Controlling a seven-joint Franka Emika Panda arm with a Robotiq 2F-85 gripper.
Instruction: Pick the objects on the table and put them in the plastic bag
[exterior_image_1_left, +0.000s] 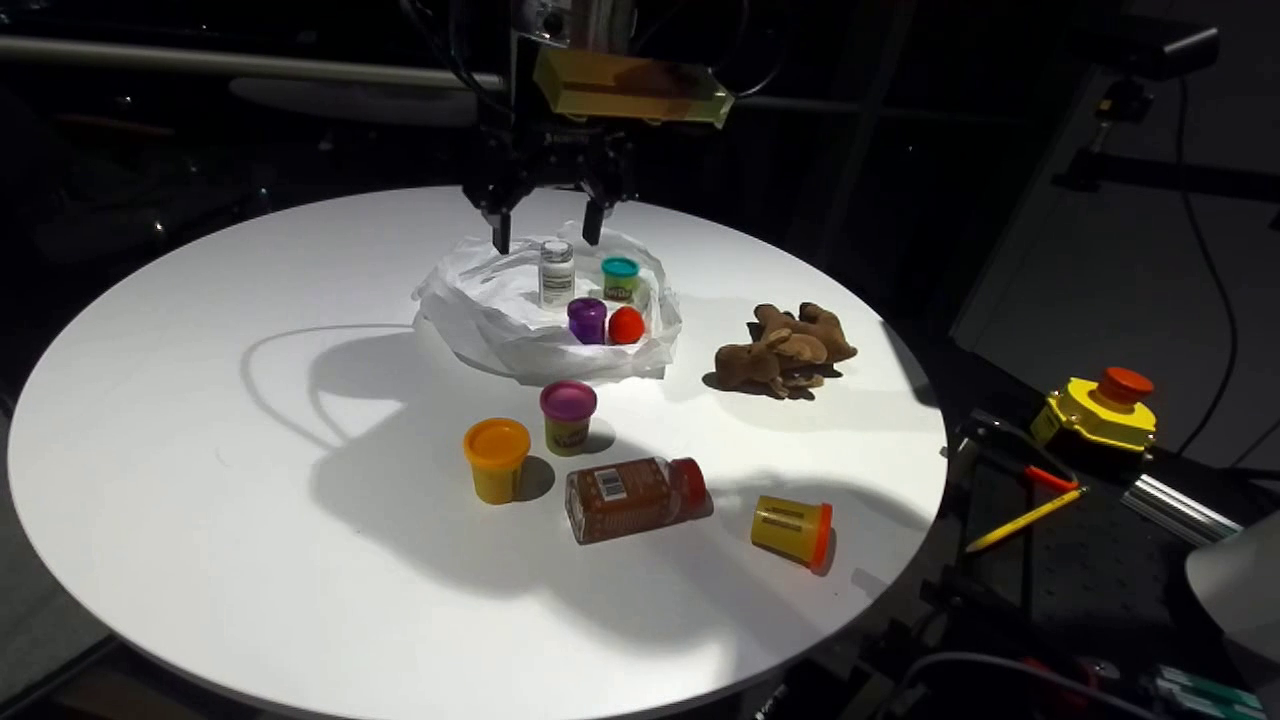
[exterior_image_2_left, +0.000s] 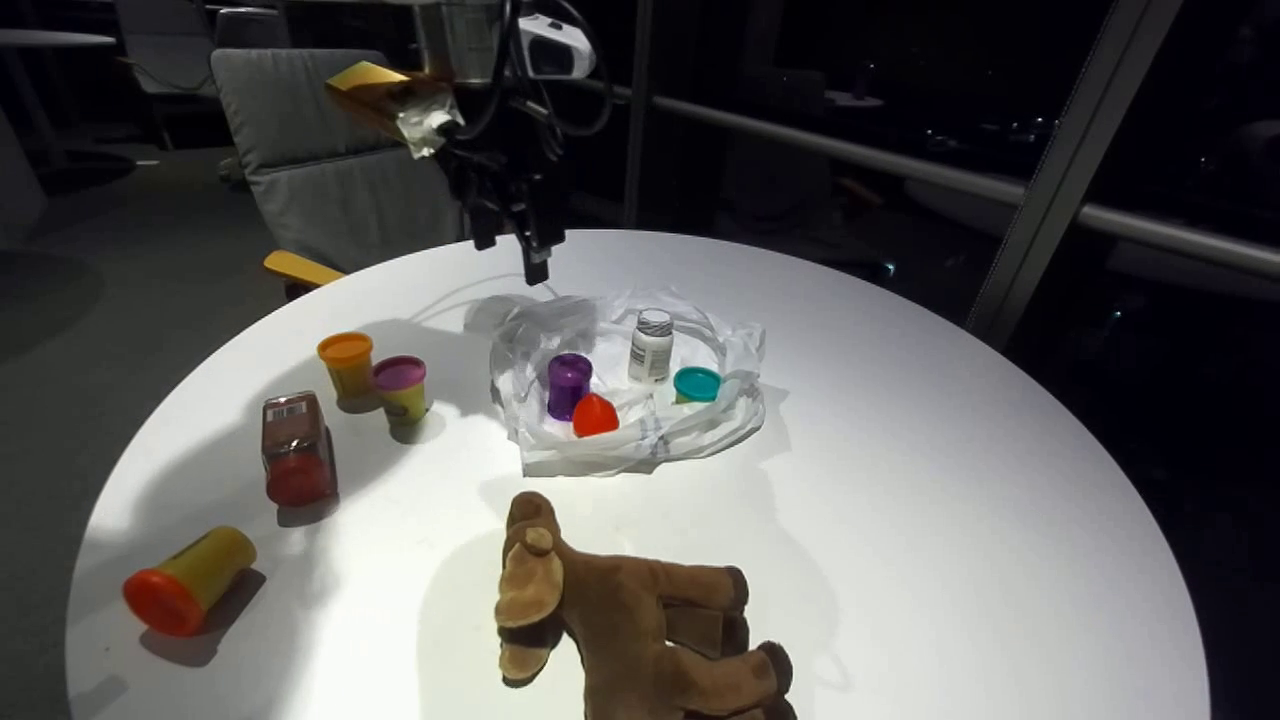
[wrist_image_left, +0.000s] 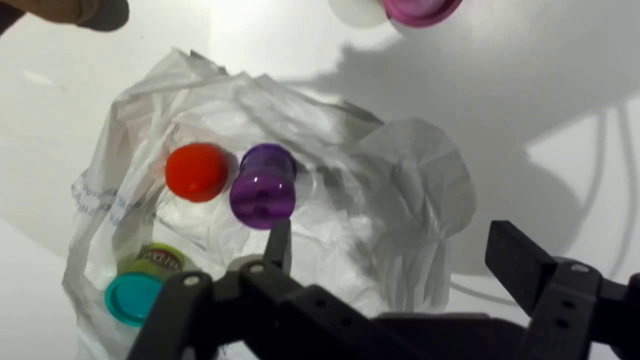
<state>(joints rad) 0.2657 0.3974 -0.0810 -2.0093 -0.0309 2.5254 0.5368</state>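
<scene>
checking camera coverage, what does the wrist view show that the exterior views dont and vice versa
Only the wrist view: no extra item, just a close look down into the plastic bag past the open end effector.

Only the exterior views: the orange cup, red-capped bottle and yellow cup on its side; also the white bottle, which I can't make out from the wrist.

Both: the purple cup, red piece and teal cup in the bag, plus the pink-lidded cup and brown toy, cut off in the wrist view.
</scene>
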